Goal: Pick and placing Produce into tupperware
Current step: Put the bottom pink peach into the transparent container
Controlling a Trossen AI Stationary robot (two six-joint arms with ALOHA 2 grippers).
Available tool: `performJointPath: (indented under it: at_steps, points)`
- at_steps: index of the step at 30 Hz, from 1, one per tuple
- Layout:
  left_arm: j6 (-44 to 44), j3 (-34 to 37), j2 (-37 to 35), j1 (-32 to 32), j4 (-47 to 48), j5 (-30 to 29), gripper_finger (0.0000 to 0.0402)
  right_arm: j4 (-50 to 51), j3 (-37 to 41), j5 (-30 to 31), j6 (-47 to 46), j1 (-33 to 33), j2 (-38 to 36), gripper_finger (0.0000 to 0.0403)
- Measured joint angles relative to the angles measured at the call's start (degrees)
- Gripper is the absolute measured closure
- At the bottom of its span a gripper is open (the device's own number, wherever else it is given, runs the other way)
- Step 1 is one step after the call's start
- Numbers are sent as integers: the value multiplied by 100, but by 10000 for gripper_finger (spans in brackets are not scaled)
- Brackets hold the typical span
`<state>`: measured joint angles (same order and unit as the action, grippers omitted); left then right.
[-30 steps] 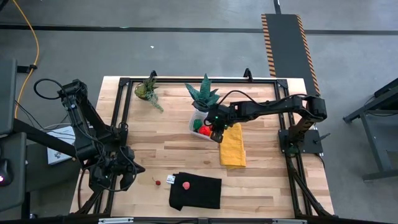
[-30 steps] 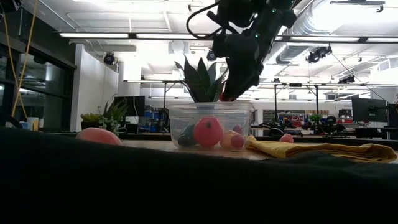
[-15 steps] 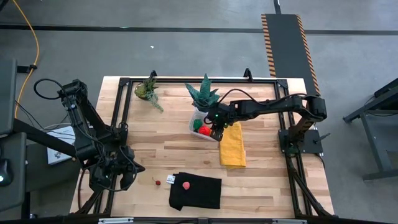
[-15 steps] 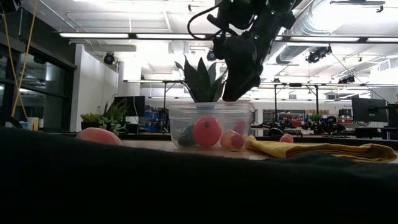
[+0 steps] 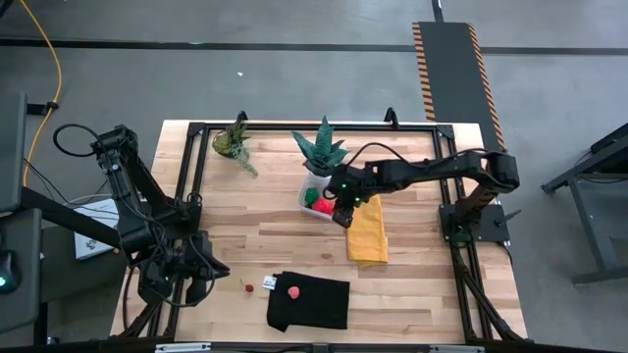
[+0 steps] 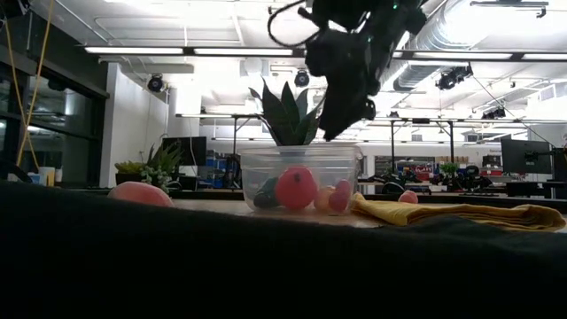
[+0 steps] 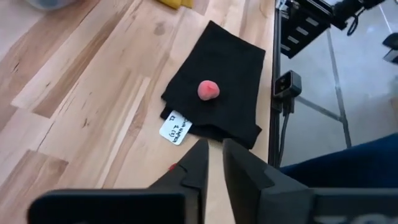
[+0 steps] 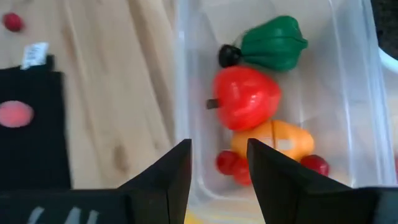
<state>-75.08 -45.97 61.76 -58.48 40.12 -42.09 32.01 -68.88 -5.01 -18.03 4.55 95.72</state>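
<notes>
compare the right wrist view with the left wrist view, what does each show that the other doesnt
Only the right wrist view shows inside the tupperware: a green piece, a big red one, an orange one and small red ones, with the open right gripper above. Only the left wrist view shows the left gripper, nearly shut, and the table's frame. Both show the black cloth with the pink piece and the white tag.

Container at frame centre, cloths right and below.
In the high view the tupperware [image 5: 316, 197] sits below a plant [image 5: 323, 148]; one cloth [image 5: 368, 228] lies just right, another [image 5: 310, 301] lower centre, bearing a fruit [image 5: 293, 291].
</notes>
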Motion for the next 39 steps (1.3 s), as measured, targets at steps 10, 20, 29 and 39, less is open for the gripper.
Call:
performJointPath:
  at_steps: [10,20,29,39]
  points:
    - [1297,-186,-4,475,21,520,266,-126,0,-83,-650,-606,-667,257]
    - [3340,-195,-4,1920,-582,1936,243,-265,-4,642,-1815,-1579,-898,256]
    - [4782,-202,234,2756,-1366,2980,245,497,-4,1615,-2832,-2233,-896,256]
    - [5600,-199,1248,3143,-2381,3631,245,1215,-4,2402,-3938,-2833,-896,256]
